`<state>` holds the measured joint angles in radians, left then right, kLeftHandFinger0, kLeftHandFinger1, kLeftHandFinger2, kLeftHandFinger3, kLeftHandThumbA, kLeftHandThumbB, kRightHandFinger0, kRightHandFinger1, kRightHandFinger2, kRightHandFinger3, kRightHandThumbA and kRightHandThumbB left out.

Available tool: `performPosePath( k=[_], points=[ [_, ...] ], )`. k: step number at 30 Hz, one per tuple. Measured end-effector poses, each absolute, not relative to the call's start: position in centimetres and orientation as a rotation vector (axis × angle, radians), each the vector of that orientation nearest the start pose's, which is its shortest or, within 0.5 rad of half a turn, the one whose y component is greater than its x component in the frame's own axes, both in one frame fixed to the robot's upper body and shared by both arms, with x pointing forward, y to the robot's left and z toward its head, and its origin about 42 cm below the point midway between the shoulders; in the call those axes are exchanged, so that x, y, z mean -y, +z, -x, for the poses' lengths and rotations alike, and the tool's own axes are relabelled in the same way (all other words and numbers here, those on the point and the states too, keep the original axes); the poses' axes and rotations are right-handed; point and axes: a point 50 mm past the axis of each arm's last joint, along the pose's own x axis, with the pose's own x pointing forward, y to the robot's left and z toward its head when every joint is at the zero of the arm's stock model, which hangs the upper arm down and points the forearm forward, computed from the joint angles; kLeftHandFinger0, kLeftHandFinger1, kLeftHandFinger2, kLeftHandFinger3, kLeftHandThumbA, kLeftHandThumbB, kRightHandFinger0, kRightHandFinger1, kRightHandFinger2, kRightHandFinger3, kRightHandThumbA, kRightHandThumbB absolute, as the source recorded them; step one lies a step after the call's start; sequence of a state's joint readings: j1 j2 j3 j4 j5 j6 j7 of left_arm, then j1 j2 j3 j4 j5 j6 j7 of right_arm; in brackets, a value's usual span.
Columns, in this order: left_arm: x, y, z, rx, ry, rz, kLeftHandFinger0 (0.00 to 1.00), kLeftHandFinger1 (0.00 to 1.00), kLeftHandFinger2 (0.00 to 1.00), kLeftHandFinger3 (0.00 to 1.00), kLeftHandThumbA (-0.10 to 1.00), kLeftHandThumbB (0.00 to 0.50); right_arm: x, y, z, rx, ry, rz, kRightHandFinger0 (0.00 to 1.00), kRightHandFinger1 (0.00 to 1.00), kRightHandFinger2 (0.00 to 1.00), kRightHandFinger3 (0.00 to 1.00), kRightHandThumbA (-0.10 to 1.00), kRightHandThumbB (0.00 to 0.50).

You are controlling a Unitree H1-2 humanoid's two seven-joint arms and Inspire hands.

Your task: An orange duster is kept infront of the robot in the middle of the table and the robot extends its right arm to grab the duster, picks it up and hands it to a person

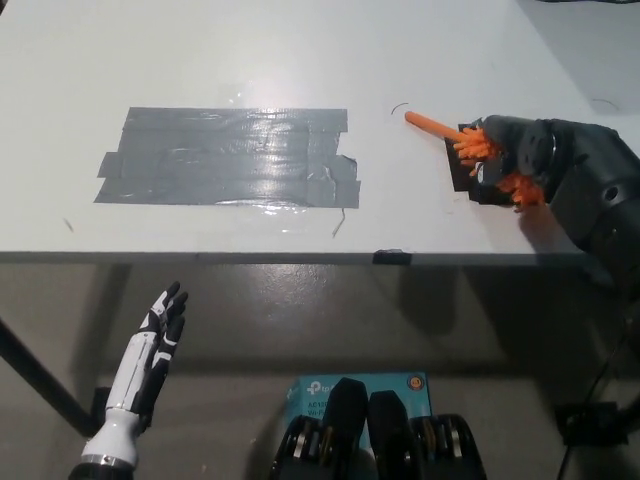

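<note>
1. Head view: my black right hand (pixel 525 160) is down over the bushy head of the orange duster with soft rubbery bristles and a thin straight handle (pixel 470 145), at the right side of the white flat-topped bench (pixel 250 60); my fingers are wrapped over the bristles, so I am gripping the duster by its head
2. Head view: the handle pokes out up and to the left of my hand, lying on the bench beside a small black patch (pixel 458 172) under the head
3. Head view: I judge the duster light; the bristles look squashy and will give under my fingers, so the hold may feel loose, while the handle looks stiff and narrow
4. Head view: a firmer hold would be where the handle meets the head, leaving the free handle end for the person to take
5. Head view: my white left hand (pixel 150 360) rests below the bench edge at the lower left, fingers straight and apart, holding nothing; a wide grey tape rectangle (pixel 230 157) lies well apart from the duster
</note>
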<state>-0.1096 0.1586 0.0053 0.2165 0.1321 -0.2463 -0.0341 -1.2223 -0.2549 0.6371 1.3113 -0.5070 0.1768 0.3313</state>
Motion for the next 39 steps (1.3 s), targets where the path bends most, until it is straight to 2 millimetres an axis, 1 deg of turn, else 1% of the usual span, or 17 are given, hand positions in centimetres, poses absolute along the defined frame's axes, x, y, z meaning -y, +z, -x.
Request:
performPosePath(
  k=[2,4,5,6,7,9,10,11,12,14,18,22,27,30,31,37,39],
  points=[
    [-25.9,8.9,-31.8,0.133,-0.074,-0.291,1.0,1.0,1.0,1.0,0.96,0.092,21.7,25.9,-58.1,-0.433,0.364,1.338,0.2,0.57,0.52,1.0,-0.1,0.147],
    [-25.9,8.9,-31.8,0.133,-0.074,-0.291,1.0,1.0,1.0,1.0,0.96,0.091,22.2,25.8,-58.1,-0.421,0.338,1.301,0.44,0.78,0.63,1.0,-0.1,0.142],
    [-25.9,8.9,-31.8,0.133,-0.074,-0.291,1.0,1.0,1.0,1.0,0.96,0.091,22.5,25.6,-58.0,-0.414,0.327,1.274,0.48,0.79,0.63,0.95,-0.1,0.137],
    [-25.9,8.9,-31.8,0.133,-0.074,-0.291,1.0,1.0,1.0,1.0,0.97,0.095,22.9,25.3,-57.9,-0.399,0.309,1.234,0.42,0.73,0.55,0.67,-0.1,0.137],
    [-25.9,8.8,-31.8,0.133,-0.074,-0.291,1.0,1.0,1.0,1.0,0.97,0.092,23.6,24.8,-57.7,-0.373,0.28,1.171,0.2,0.53,0.35,0.5,-0.1,0.133],
    [-25.8,8.8,-31.8,0.133,-0.075,-0.291,1.0,1.0,1.0,1.0,0.97,0.092,24.4,24.4,-57.5,-0.347,0.25,1.095,0.14,0.65,0.45,0.46,-0.1,0.11],
    [-25.8,8.8,-31.8,0.133,-0.075,-0.291,1.0,1.0,1.0,1.0,0.97,0.093,24.6,24.2,-57.5,-0.341,0.237,1.067,0.22,0.69,0.78,0.71,-0.1,0.197],
    [-25.8,8.8,-31.8,0.133,-0.075,-0.291,1.0,1.0,1.0,1.0,0.97,0.093,25.1,23.8,-57.3,-0.329,0.212,1.006,0.22,0.69,0.78,0.71,-0.1,0.197],
    [-25.9,8.8,-31.8,0.132,-0.075,-0.291,1.0,1.0,1.0,1.0,0.97,0.096,25.7,23.5,-57.1,-0.315,0.185,0.941,0.17,0.61,0.96,0.92,-0.1,0.16],
    [-25.8,8.8,-31.8,0.132,-0.075,-0.291,1.0,1.0,1.0,1.0,0.97,0.099,26.6,23.2,-56.8,-0.29,0.145,0.816,0.13,0.59,0.99,1.0,-0.1,0.167],
    [-25.8,8.7,-31.7,0.127,-0.075,-0.29,1.0,1.0,1.0,1.0,0.95,0.084,28.0,22.6,-56.3,-0.264,0.086,0.571,0.0,0.51,0.99,1.0,-0.1,0.19],
    [-25.8,8.5,-31.7,0.12,-0.075,-0.289,1.0,1.0,1.0,1.0,0.95,0.091,29.2,22.2,-55.6,-0.248,0.04,0.375,0.0,0.56,1.0,1.0,-0.1,0.168],
    [-25.9,8.1,-31.7,0.105,-0.075,-0.288,1.0,1.0,1.0,1.0,0.95,0.097,30.2,21.6,-54.6,-0.248,0.007,0.15,0.0,0.41,0.99,1.0,-0.1,0.144],
    [-25.9,8.0,-31.7,0.101,-0.075,-0.287,1.0,1.0,1.0,1.0,0.95,0.097,29.9,21.4,-54.2,-0.247,0.004,0.057,0.0,0.49,0.99,1.0,-0.1,0.138],
    [-25.9,7.9,-31.7,0.098,-0.075,-0.287,1.0,1.0,1.0,1.0,0.95,0.097,29.5,21.4,-53.9,-0.242,0.009,-0.011,0.0,0.46,0.91,1.0,-0.1,0.135],
    [-25.9,7.8,-31.7,0.094,-0.075,-0.286,1.0,1.0,1.0,1.0,0.94,0.099,27.1,22.1,-53.7,-0.222,0.055,-0.226,0.0,0.43,0.89,1.0,-0.1,0.131],
    [-25.9,7.8,-31.7,0.094,-0.075,-0.286,1.0,1.0,1.0,1.0,0.94,0.1,26.4,22.5,-53.7,-0.214,0.077,-0.271,0.0,0.42,0.84,1.0,-0.1,0.119]
  ],
)
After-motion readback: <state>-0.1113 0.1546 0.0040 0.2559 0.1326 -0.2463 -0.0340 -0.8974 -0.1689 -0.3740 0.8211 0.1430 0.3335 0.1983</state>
